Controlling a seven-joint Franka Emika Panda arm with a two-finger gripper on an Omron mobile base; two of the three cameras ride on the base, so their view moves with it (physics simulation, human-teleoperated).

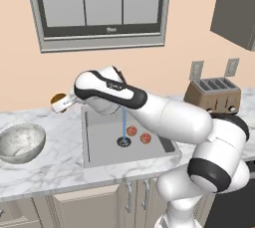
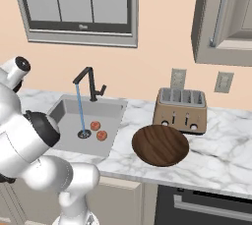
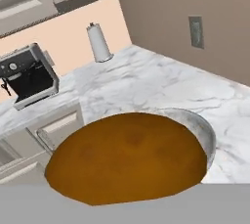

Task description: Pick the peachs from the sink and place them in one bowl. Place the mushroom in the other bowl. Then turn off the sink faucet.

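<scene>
Mushroom (image 3: 127,157): brown cap pressed close against the hand camera, clamped in the gripper (image 1: 62,103), whose jaws stand nearly together on it. In the left base view it shows as a small brown knob at the hand's tip, carried left of the sink (image 1: 99,147), above the counter (image 1: 50,172) and short of the grey bowl (image 1: 20,142).
Grey bowl: rim peeks out behind the cap in the hand view, so the carry appears aimed at this bowl, which the task assigns to the mushroom. Not yet released.
Peaches (image 2: 98,130): two, side by side on the sink floor just beside the drain; not yet picked.
Wooden bowl (image 2: 160,145): right of the sink, before the toaster (image 2: 181,110), holding nothing.
Faucet (image 2: 90,84): water stream running into the drain; to be shut last.
</scene>
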